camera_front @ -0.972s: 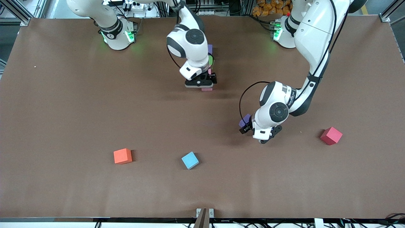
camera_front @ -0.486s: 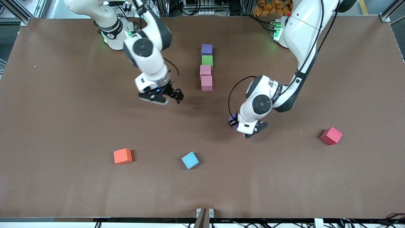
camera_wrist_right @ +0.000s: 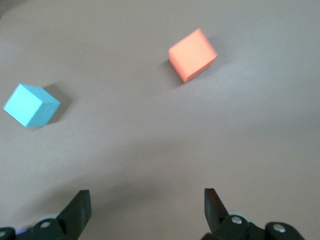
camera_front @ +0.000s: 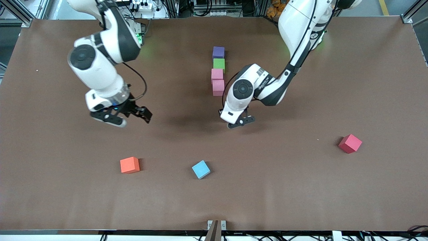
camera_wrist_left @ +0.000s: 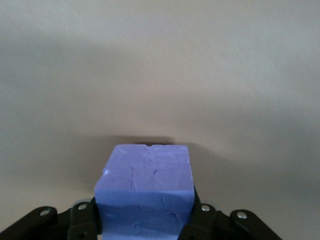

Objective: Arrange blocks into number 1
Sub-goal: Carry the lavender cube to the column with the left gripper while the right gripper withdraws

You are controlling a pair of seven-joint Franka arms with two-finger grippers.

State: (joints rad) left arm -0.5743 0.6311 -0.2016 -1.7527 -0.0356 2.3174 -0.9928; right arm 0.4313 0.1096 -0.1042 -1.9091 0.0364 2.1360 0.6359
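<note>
Brown table (camera_front: 301, 187). Column at upper centre of the front view: purple block (camera_front: 218, 52), green (camera_front: 219, 63), two pink (camera_front: 217, 74) (camera_front: 218, 87). Left gripper (camera_front: 239, 121), centre, clamps second purple cube (camera_wrist_left: 145, 192). Right gripper (camera_front: 128, 117), centre-left, jaws wide, empty. Orange cube (camera_front: 129, 164), blue cube (camera_front: 201, 169) lower centre; red cube (camera_front: 349, 143) at right.

My left gripper (camera_front: 238, 121) hangs low over the table's middle, fingers clamped on a purple block (camera_wrist_left: 145, 192). My right gripper (camera_front: 128, 115) hovers with fingers spread.
</note>
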